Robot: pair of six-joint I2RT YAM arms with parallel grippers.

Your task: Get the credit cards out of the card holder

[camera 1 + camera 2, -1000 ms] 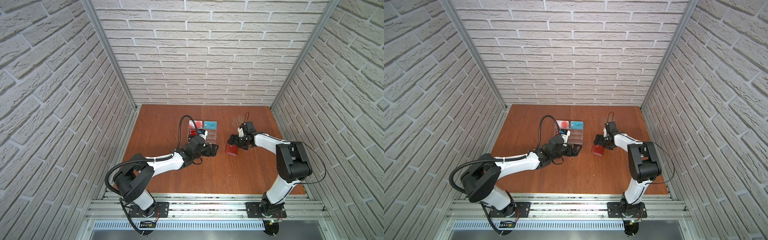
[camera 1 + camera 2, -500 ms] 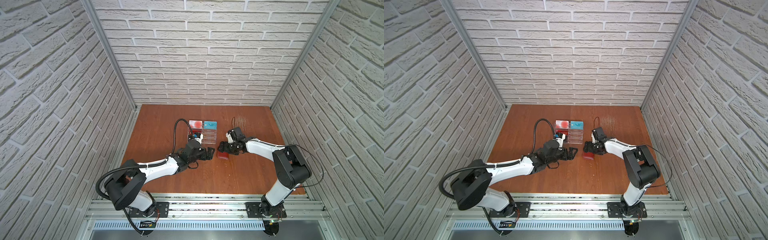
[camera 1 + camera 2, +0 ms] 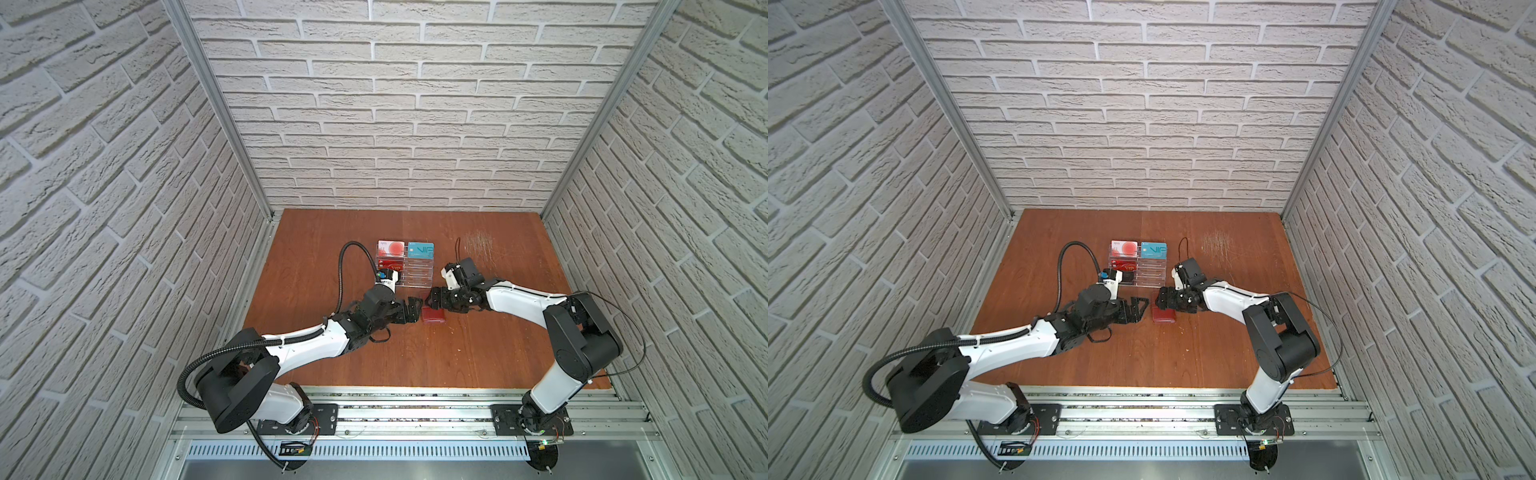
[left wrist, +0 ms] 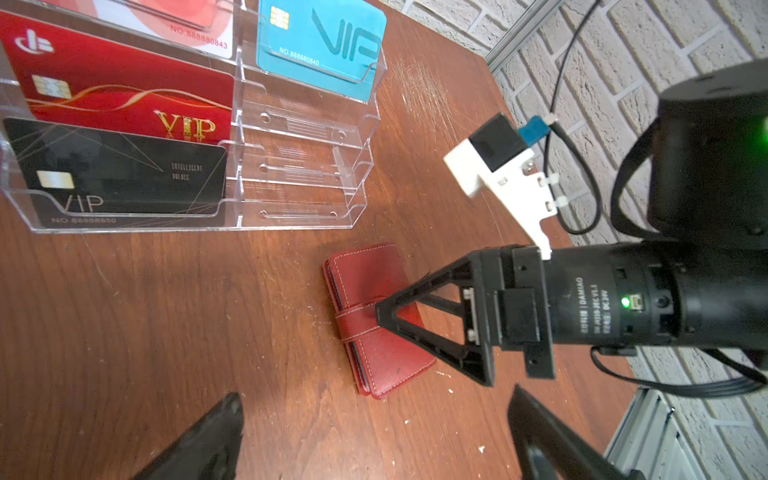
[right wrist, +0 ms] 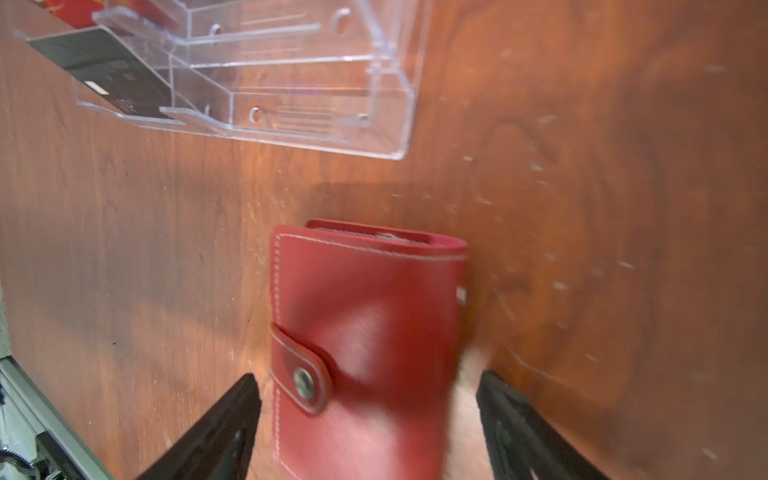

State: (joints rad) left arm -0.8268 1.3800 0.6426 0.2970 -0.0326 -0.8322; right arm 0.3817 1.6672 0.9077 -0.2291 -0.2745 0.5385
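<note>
The card holder (image 3: 433,314) (image 3: 1164,314) is a red stitched wallet lying flat on the wooden table, its snap tab (image 5: 301,374) fastened. No credit cards show; only grey page edges peek from its far end. My right gripper (image 5: 368,415) (image 3: 436,297) is open and straddles the holder, with a small gap on each side. One of its fingers (image 4: 432,332) is beside the tab. My left gripper (image 4: 374,436) (image 3: 415,309) is open just left of the holder, not touching it, with bare table between its jaws.
A clear acrylic tiered stand (image 3: 405,266) (image 4: 291,166) sits just behind the holder. It displays a teal VIP card (image 4: 324,45), a red one (image 4: 124,99), a black one (image 4: 116,174) and a white-red one. Brick walls enclose the table.
The right gripper has moved left and toward the front, and the card holder has slid along with it. The left gripper has drawn back a little from the stand, still open.
</note>
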